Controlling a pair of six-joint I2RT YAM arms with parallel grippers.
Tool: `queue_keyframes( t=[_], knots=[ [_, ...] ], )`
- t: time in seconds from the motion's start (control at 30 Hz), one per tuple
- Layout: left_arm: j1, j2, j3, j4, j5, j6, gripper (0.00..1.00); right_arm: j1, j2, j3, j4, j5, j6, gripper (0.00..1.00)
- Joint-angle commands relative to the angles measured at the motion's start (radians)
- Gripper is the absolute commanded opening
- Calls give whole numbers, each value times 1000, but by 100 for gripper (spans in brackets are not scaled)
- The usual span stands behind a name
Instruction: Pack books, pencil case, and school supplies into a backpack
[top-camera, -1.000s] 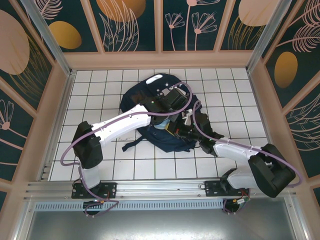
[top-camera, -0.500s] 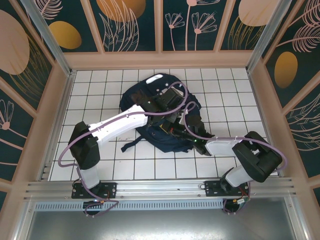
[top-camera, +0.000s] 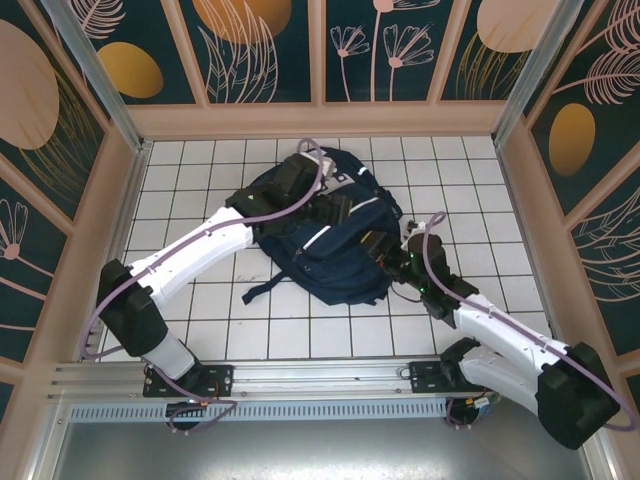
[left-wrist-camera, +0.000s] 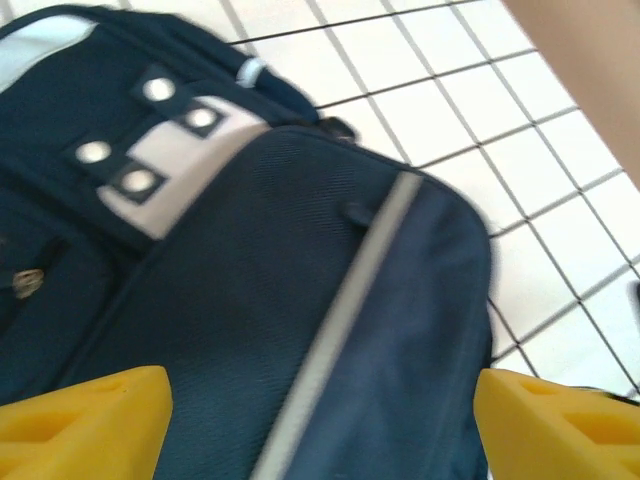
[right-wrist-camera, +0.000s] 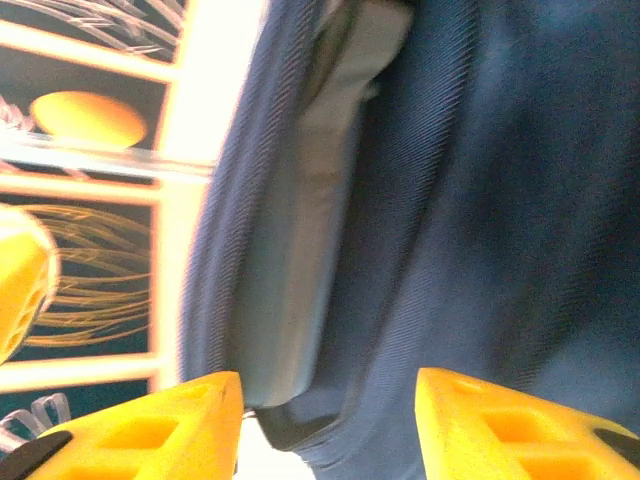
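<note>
The dark navy backpack (top-camera: 335, 250) lies flat in the middle of the tiled floor, its white stripe (top-camera: 318, 240) facing up. My left gripper (top-camera: 338, 208) hovers over the bag's far half. In the left wrist view it (left-wrist-camera: 320, 430) stands wide open above the backpack's front (left-wrist-camera: 230, 300), with nothing between its yellow fingers (left-wrist-camera: 90, 420). My right gripper (top-camera: 382, 250) is at the bag's right edge. It (right-wrist-camera: 330, 420) is open, facing the navy fabric (right-wrist-camera: 500, 200) and a grey panel (right-wrist-camera: 300, 200), gripping nothing. The books, pencil case and school supplies are hidden.
A black strap (top-camera: 262, 290) trails off the bag's near left corner onto the tiles. Wooden walls (top-camera: 120, 200) close the floor on three sides. A metal rail (top-camera: 320, 372) runs along the near edge, in front of both arm bases.
Both grippers went from shut to open and drew back off the bag's middle. The left arm swung to the far left, the right arm back to the right. The bag's front now shows its stripe.
</note>
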Motion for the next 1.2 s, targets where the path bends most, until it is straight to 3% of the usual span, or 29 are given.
queue_keyframes(
  t=[0.0, 0.17, 0.33, 0.57, 0.67, 0.8, 1.0, 1.07, 1.17],
  knots=[
    [72, -44, -71, 61, 13, -53, 83, -20, 21, 33, -194, 3, -48, 51],
    [176, -96, -161, 109, -1, -97, 90, -21, 163, 91, -144, -41, -56, 49],
    [258, -131, -247, 152, 76, -128, 91, -86, 342, 165, -66, -78, -115, 45],
    [312, -148, -323, 198, 175, -149, 91, -211, 599, 342, 79, -119, -322, 42],
    [315, -146, -336, 216, 197, -151, 91, -246, 681, 481, 28, -138, -419, 43],
    [334, -139, -357, 245, 195, -159, 92, -253, 640, 559, -146, -21, -495, 49],
    [398, -124, -407, 339, 220, -207, 93, -243, 434, 491, -466, 195, -503, 56],
    [415, -120, -422, 362, 216, -222, 93, -190, 373, 489, -554, 249, -489, 56],
    [443, -128, -451, 388, 203, -240, 95, -25, 335, 552, -678, 350, -420, 57]
  ],
)
